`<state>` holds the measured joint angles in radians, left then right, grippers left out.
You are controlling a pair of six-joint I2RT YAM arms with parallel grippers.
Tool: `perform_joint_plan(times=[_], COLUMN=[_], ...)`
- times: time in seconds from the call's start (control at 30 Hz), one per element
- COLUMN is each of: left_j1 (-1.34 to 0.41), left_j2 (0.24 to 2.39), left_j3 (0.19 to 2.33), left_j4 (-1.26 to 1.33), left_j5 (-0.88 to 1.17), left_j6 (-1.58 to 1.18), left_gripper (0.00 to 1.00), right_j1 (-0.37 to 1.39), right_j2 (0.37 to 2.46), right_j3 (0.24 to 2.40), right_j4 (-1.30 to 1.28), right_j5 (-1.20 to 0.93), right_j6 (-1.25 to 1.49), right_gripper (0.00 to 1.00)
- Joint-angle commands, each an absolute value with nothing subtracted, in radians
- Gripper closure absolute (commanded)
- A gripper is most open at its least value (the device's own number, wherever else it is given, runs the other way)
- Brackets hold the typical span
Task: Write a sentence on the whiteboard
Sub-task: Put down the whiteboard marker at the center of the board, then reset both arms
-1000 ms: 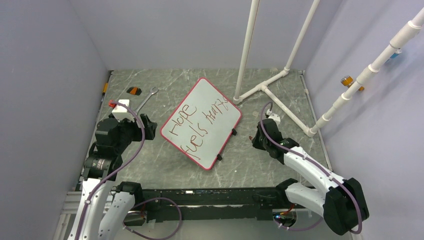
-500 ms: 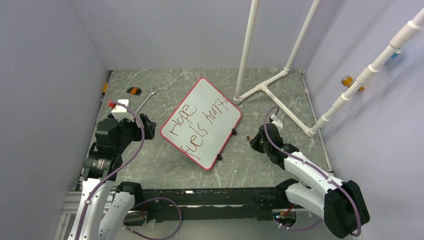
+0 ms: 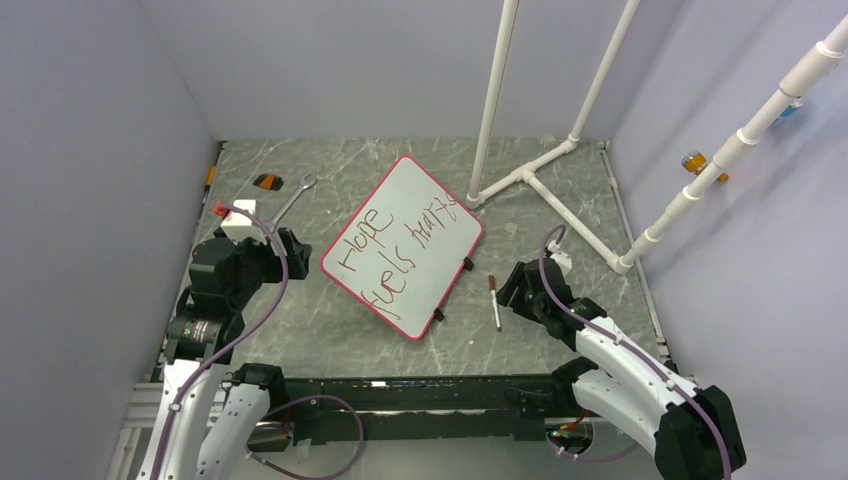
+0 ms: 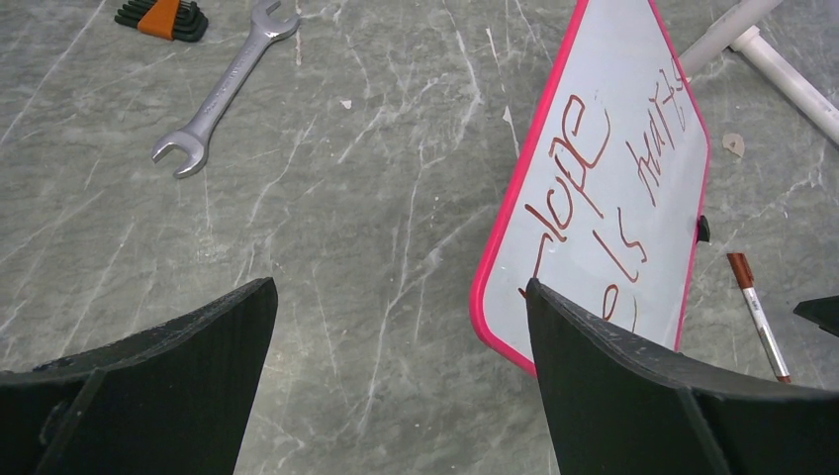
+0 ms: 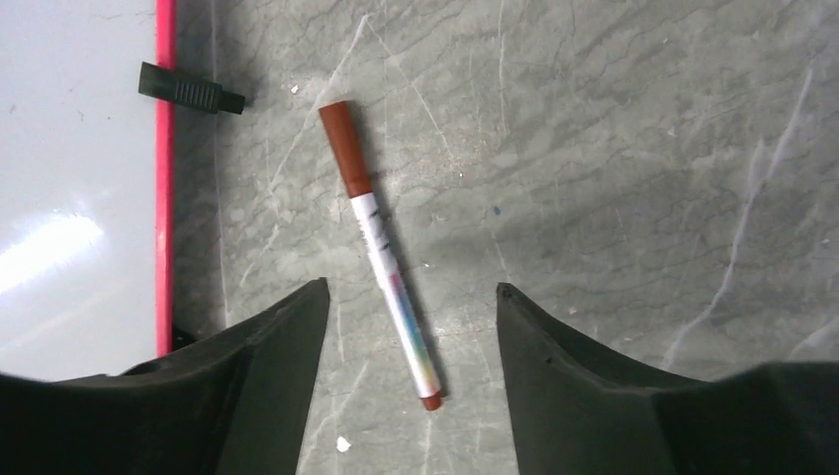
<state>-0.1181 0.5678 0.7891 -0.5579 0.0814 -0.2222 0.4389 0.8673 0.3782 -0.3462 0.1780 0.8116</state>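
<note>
The whiteboard (image 3: 403,245) with its red-pink frame lies tilted on the table's middle. The sentence (image 3: 400,248) runs over it in two red-brown lines, "Hope" above "fuels" and a scrawled word. A white marker with a brown cap (image 3: 494,302) lies loose on the table just right of the board. My right gripper (image 3: 508,291) is open right beside it. In the right wrist view the marker (image 5: 381,252) lies between the spread fingers of my right gripper (image 5: 412,287), held by neither. My left gripper (image 4: 399,287) stands open over bare table left of the whiteboard (image 4: 613,198).
A steel wrench (image 3: 293,198) and a black-orange hex key set (image 3: 267,181) lie at the far left. A white pipe frame (image 3: 540,185) stands on the table behind and right of the board. Walls close in three sides.
My right gripper has opened and let go of the marker, which now lies on the table. The right arm has drawn back toward the near edge. The left arm has not moved.
</note>
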Motion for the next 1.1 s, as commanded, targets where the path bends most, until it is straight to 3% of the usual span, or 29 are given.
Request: perform_joint_plan(times=[0.0,0.13,0.17,0.43,0.77,1.07], left_j1=[-0.118,-0.118,-0.118,-0.118,-0.118,-0.118], left_j2=[0.551,0.533,0.532,0.523,0.518,0.507], left_j3=[0.785,0.776,0.774,0.773,0.773,0.771], left_j4=[-0.526,-0.518,-0.516,-0.515,-0.517,-0.515], left_j5=[0.094,0.111,0.118,0.139,0.135,0.141], left_j6=[-0.214,-0.213,-0.212,-0.208,-0.205,-0.204], left_gripper=[0.01,0.01,0.0,0.01,0.01,0.01], right_j1=[0.437,0.437,0.438,0.437,0.438,0.438], right_j2=[0.835,0.799,0.785,0.682,0.637,0.55], right_j3=[0.428,0.472,0.484,0.59,0.751,0.712], right_j4=[-0.372,-0.371,-0.365,-0.31,-0.271,-0.217], right_j5=[0.182,0.168,0.157,0.04,0.042,0.03], right_j6=[0.773,0.699,0.672,0.498,0.479,0.481], right_gripper=[0.29,0.02,0.01,0.0,0.0,0.0])
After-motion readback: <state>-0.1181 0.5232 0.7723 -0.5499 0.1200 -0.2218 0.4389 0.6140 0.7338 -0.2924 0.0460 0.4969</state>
